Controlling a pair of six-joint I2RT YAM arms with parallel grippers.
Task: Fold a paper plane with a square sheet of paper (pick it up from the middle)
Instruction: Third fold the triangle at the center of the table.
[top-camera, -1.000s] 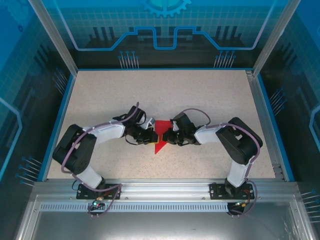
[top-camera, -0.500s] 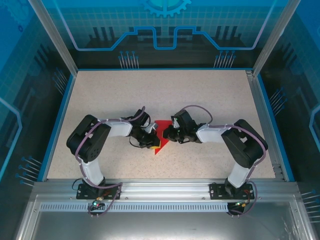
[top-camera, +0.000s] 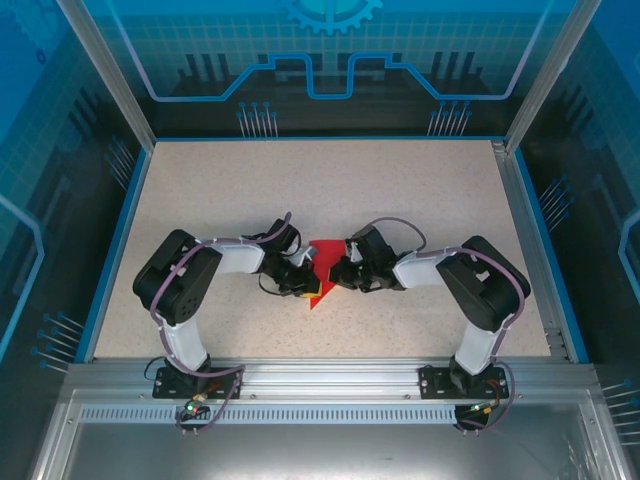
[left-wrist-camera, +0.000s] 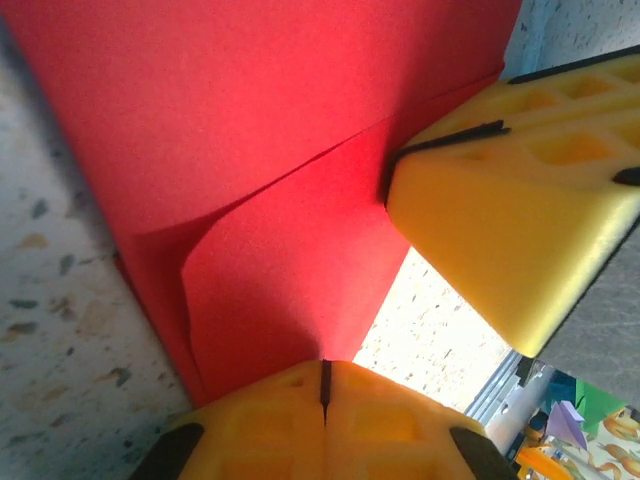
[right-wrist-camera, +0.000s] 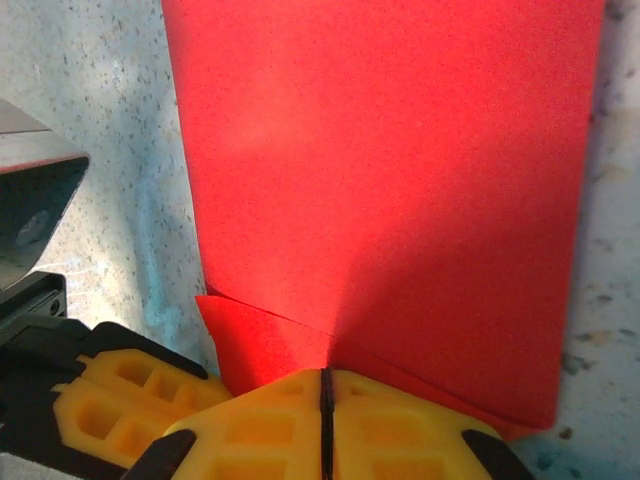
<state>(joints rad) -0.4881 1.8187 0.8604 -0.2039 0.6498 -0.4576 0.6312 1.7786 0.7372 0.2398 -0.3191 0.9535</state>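
Top external view: the speckled surface (top-camera: 400, 190) takes up most of the picture, with a blue rim along its sides. The left arm (top-camera: 190, 285) and the right arm (top-camera: 480, 285) bend inward from their bases and meet near the middle of the surface. Between them lies the red sheet of paper (top-camera: 324, 250), already creased. One part reaches past the two pincers on the far side, and a narrow point sticks out on the near side.

The left pincer (top-camera: 308, 284) comes in from the sheet's left edge and the right pincer (top-camera: 334, 276) from its right edge, so the two are just beside each other with the paper between them.

From the left wrist, the left pincer (left-wrist-camera: 325, 375) has its yellow pads pressed together, pressing down on a folded flap of the sheet of paper (left-wrist-camera: 270, 130). The rest of the sheet spreads out ahead of the tips. A yellow finger of the right pincer (left-wrist-camera: 520, 220) touches the paper's edge ahead and to the right.

From the right wrist, the right pincer (right-wrist-camera: 325, 385) is likewise closed, with its tips pressing on the sheet of paper (right-wrist-camera: 390, 180). The sheet lies flat on the surface ahead of the tips. The left pincer's yellow pad (right-wrist-camera: 130, 400) sits just to the left, at the paper's lower corner.
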